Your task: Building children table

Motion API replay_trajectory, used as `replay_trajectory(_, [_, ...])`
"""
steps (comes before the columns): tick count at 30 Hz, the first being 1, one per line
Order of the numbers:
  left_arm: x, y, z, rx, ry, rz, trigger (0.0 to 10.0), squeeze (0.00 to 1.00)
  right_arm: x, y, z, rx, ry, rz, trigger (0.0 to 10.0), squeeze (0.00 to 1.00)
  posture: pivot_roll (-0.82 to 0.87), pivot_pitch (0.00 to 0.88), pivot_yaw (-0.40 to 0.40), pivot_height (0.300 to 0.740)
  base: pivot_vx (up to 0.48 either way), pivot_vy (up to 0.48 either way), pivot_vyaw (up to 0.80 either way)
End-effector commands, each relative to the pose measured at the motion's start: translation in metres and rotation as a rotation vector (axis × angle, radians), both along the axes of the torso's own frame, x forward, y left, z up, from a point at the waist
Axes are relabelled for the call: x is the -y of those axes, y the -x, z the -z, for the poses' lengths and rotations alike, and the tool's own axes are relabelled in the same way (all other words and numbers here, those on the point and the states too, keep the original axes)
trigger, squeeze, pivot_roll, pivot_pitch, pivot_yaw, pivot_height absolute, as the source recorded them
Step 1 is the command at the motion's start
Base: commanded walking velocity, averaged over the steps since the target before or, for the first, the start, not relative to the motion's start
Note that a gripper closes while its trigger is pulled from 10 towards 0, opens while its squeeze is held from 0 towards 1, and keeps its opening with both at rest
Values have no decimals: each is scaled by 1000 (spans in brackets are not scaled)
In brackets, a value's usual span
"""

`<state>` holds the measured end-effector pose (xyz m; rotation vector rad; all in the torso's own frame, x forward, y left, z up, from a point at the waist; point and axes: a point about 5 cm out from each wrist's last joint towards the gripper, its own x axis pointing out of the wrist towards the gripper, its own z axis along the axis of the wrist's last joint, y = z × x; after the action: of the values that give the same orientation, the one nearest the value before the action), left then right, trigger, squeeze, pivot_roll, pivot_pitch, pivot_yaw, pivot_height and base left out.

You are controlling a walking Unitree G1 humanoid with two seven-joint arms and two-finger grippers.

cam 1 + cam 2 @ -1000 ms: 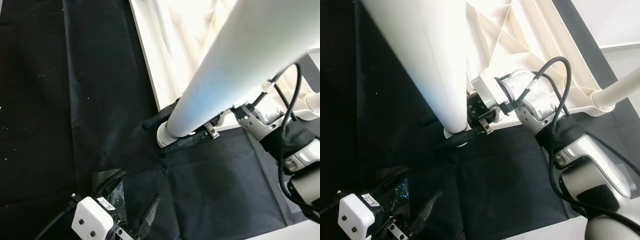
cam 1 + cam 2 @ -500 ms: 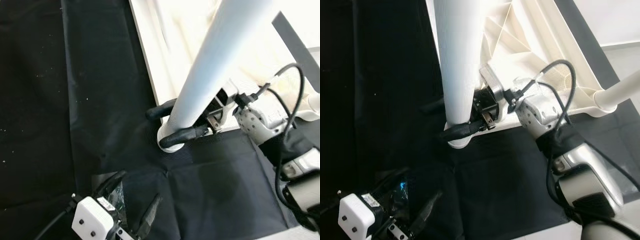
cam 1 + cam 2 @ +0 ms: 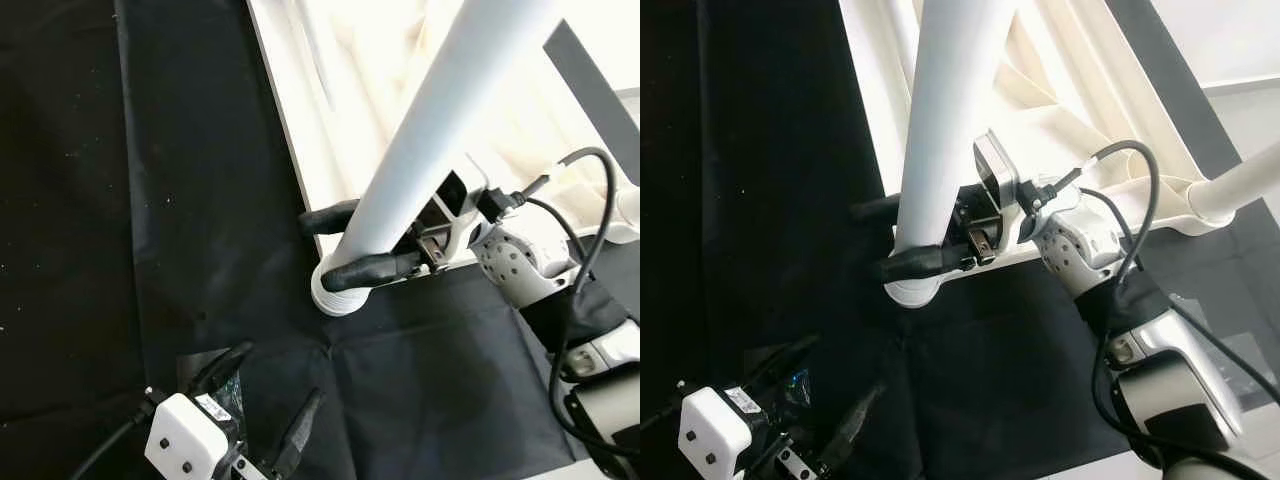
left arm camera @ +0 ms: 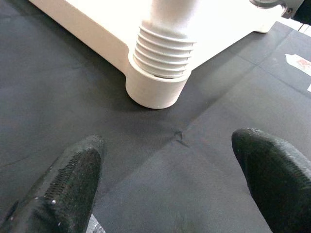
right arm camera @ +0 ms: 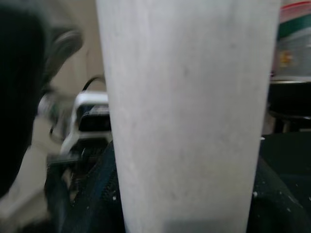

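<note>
Black cloth (image 3: 430,380) covers the work area; an inverted white plastic table top (image 3: 1110,130) lies on it, ribbed underside facing up.

Count: two table legs are in view. One white table leg (image 3: 430,150) stands tilted at the near corner of the table top, its ribbed threaded end (image 4: 163,48) entering a round corner socket (image 4: 155,87). A second table leg (image 3: 1240,180) extends from the far right corner of the table top. Two grippers are in view.

Right gripper (image 3: 345,245): the arm reaches in from the right with the wrist bent toward the leg. The two black fingers straddle the lower end of the first leg, one on each side just above the socket, and are closed against it. In the right wrist view the leg (image 5: 189,116) stands directly in front of the camera.

Left gripper (image 3: 265,405): held low at the near edge of the cloth, pointed toward the socket, well short of it. Its two fingers (image 4: 68,179) are spread wide with nothing between them.

A black cable (image 3: 1130,190) loops over the right wrist. A crinkled clear plastic bag (image 3: 235,385) lies on the cloth beside the left gripper.
</note>
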<state>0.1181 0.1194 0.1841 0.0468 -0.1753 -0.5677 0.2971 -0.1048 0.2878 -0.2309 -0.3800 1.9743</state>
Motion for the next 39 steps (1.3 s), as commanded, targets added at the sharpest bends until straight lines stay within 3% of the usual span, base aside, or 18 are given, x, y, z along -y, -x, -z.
replay_trajectory(1, [1,3,6,-44,-2,21,10000,0,5,2,70,-120,330,-1,10000,0,-47,478,-57,740,0,0,0])
replay_trajectory(9, [0,2,6,-43,-1,20,10000,0,6,-5,63,-59,386,12,10000,0,-49,483,-60,740,0,0,0])
replay_trajectory(21, [0,2,5,-43,-2,18,10000,0,3,-3,67,-121,313,58,10000,0,-47,488,-60,740,0,0,0])
replay_trajectory(22, [0,2,6,-42,-4,18,10000,0,3,-3,68,-125,292,135,10000,0,-56,486,-68,740,0,0,0])
replay_trajectory(24, [0,2,6,-42,-4,18,10000,0,3,-3,69,-125,287,176,10000,0,-56,486,-68,740,0,0,0])
replay_trajectory(25, [0,2,6,-41,-1,15,10000,0,1,-1,72,-146,299,276,10000,0,-62,482,-81,740,0,0,0])
replay_trajectory(26, [0,2,6,-41,-1,15,10000,0,1,-1,72,-146,299,276,10000,0,-62,482,-81,740,0,0,0])
replay_trajectory(27, [-3,1,5,-40,8,-9,10000,0,-3,1,79,-142,299,432,10000,0,-66,474,-97,740,0,0,0])
replay_trajectory(28, [-3,1,5,-40,8,-9,10000,0,-3,1,79,-142,299,432,10000,0,-66,474,-97,740,0,0,0])
replay_trajectory(30, [-17,-5,2,-23,22,-102,10000,0,-6,1,96,-141,324,962,10000,0,-67,468,-97,740,0,0,0])
replay_trajectory(31, [-30,-10,-1,-4,33,-171,10000,0,-6,8,101,-155,310,1123,10000,0,-60,453,-87,740,0,0,0])
replay_trajectory(33, [-50,-17,-7,36,41,-257,10000,0,-12,18,107,-183,280,1196,10000,0,-62,437,-70,740,0,0,0])
replay_trajectory(39, [-77,-30,-22,123,-9,-296,10000,0,-21,10,112,-194,187,1240,10000,0,-32,376,-37,740,0,0,0])
